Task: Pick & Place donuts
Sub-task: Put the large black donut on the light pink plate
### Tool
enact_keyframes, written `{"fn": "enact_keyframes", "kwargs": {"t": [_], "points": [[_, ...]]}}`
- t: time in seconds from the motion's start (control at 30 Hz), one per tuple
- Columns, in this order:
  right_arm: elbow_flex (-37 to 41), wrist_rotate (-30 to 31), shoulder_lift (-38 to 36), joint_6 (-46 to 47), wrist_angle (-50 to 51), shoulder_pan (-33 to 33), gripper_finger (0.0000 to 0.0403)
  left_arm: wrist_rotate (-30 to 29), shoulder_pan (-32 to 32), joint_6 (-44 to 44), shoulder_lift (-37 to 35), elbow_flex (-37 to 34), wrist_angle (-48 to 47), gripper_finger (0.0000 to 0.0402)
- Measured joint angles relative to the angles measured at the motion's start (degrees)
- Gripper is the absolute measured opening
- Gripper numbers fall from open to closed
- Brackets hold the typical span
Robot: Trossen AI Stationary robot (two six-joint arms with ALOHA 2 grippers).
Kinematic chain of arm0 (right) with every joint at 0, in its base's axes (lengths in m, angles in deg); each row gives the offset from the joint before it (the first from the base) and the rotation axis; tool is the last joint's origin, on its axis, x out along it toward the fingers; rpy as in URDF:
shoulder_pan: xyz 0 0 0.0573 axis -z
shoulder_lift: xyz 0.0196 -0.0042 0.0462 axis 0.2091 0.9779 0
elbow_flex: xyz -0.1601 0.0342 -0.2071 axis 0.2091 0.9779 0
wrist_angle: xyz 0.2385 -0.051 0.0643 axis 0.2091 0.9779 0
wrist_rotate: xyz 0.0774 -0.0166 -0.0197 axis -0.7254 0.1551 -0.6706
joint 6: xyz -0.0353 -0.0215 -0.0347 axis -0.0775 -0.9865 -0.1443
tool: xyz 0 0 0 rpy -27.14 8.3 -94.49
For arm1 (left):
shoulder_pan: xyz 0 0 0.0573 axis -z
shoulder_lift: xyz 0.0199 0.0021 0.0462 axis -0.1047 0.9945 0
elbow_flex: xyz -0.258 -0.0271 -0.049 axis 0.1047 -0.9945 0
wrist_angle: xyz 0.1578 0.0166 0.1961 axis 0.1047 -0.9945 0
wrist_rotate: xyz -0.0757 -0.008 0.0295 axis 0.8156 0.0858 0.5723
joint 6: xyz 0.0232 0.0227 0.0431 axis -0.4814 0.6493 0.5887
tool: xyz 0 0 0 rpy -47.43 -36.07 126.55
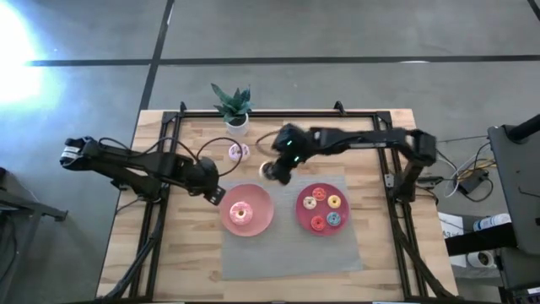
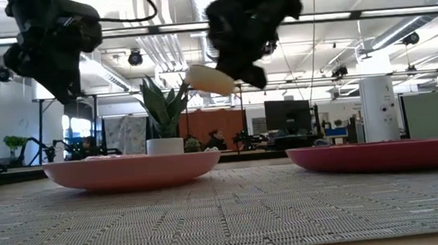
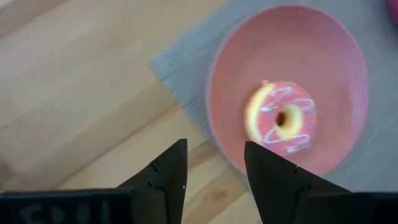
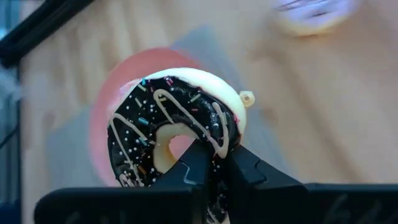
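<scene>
My right gripper (image 1: 274,171) is shut on the chocolate-brown donut (image 4: 171,134), above the table just beyond the grey mat, between the two plates. The pink donut (image 1: 241,213) lies flat on the left pink plate (image 1: 261,221); it also shows in the left wrist view (image 3: 283,118). The white-pink sprinkled donut (image 1: 238,152) lies on the bare wood at the far side. Several tiny donuts (image 1: 325,209) lie on the right plate (image 1: 305,221). My left gripper (image 3: 214,171) is open and empty, above the table beside the left plate's left rim. My right gripper pinches one section of the chocolate donut's ring (image 4: 217,146) between its two fingers, one finger (image 4: 198,163) at the hole's edge and the other at the outer rim. The donut is lifted clear and tilted, its pale underside (image 2: 209,80) showing in the low view.
A potted plant (image 1: 234,105) stands at the table's far edge. Both plates sit on a grey woven mat (image 1: 287,249). Black frame rails (image 1: 363,114) run along the table's far and side edges.
</scene>
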State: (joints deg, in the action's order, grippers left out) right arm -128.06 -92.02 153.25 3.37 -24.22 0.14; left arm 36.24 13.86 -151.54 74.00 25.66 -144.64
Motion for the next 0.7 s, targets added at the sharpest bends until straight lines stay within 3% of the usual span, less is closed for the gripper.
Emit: {"fn": "enact_keyframes", "kwargs": {"t": [0.3, 0.7], "points": [[-12.15, -8.05, 15.53, 2.07, 0.44, -3.83, 0.0018, -6.61, 5.03, -9.75, -5.64, -0.04, -4.08, 0.0133], [-25.20, -8.30, 27.21, 1.47, 2.20, -7.35, 0.0047, -9.60, 7.80, -14.33, -6.36, -2.39, -4.14, 0.0133]]}}
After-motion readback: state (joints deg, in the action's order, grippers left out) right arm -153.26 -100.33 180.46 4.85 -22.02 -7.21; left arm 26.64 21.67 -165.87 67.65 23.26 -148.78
